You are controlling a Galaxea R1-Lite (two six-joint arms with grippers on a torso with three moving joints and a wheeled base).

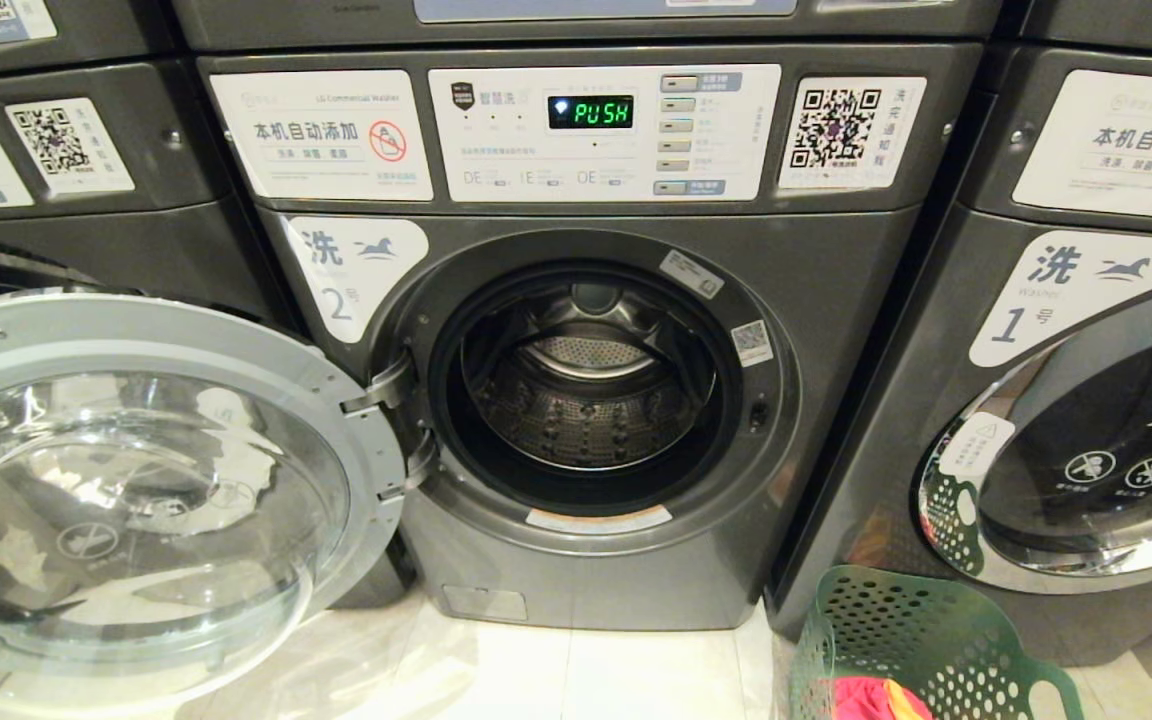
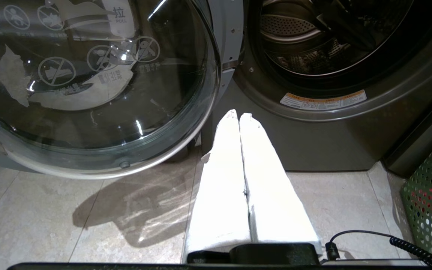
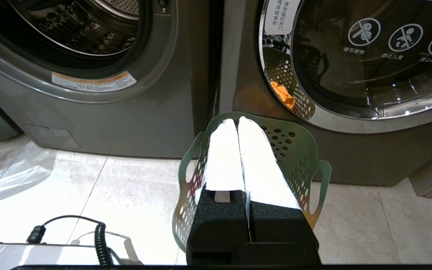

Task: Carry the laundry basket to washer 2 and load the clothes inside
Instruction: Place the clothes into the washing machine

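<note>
Squarely forward-facing: washer 2, door agape.

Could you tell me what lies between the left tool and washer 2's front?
Only bare floor tile, seen in the left wrist view: the shut left tool points at washer 2 with nothing between.

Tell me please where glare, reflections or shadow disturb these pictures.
Head view: reflections streak the open glass door, and the closed washer's door mirrors the green basket. Left wrist view: the white left end effector is overexposed; a door shadow lies on the floor. Right wrist view: the right end effector is blown out too.
</note>
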